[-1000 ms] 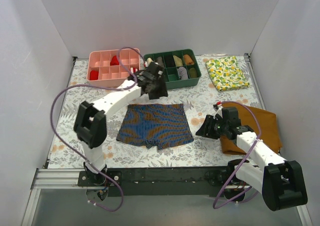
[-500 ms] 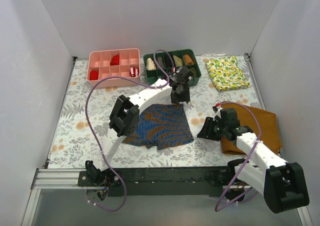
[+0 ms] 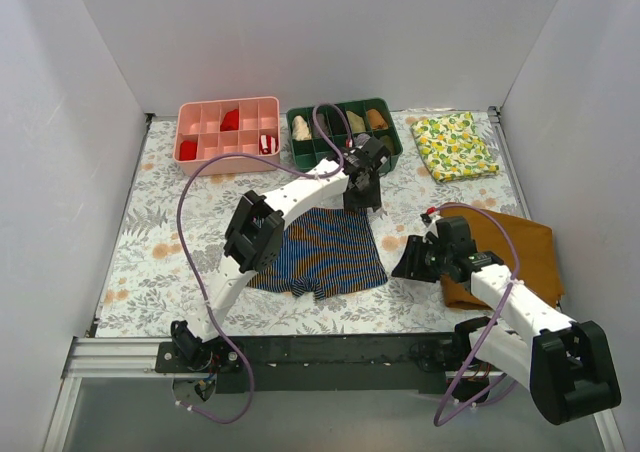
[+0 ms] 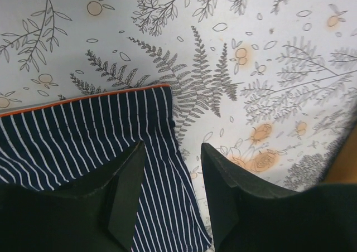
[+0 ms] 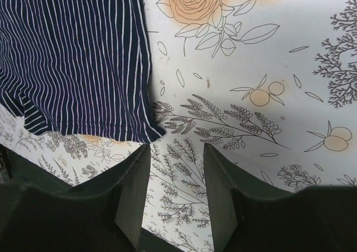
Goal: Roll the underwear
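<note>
Because rolling needs a smooth start, the underwear [image 3: 320, 254] lies spread flat in the middle of the table [image 3: 150, 222], its orange-edged waistband toward the far side and its leg hems toward the arm bases, well short of the green tray [image 3: 397, 142]. With the left gripper [image 3: 362, 187] poised over the far right corner of the waistband and the right gripper [image 3: 410, 262] low beside the near right hem corner, the two arms appear set to take the same side edge at both ends, which I judge to be the start of a fold or roll across the cloth. Seen from the left wrist, the left gripper [image 4: 172, 151] stands with its jaws apart, the striped side edge of the underwear [image 4: 83, 135] running up between the fingers [image 4: 125, 190]; nothing is clamped, and I cannot tell whether a tip touches the fabric. Seen from the right wrist, the right gripper [image 5: 175, 151] is likewise parted and empty, with the hem corner of the underwear [image 5: 72, 51] just beside its left finger [image 5: 134, 190] and bare patterned table between the jaws. Off to the right, the mustard cloth [image 3: 525, 252] lies partly under that arm.
</note>
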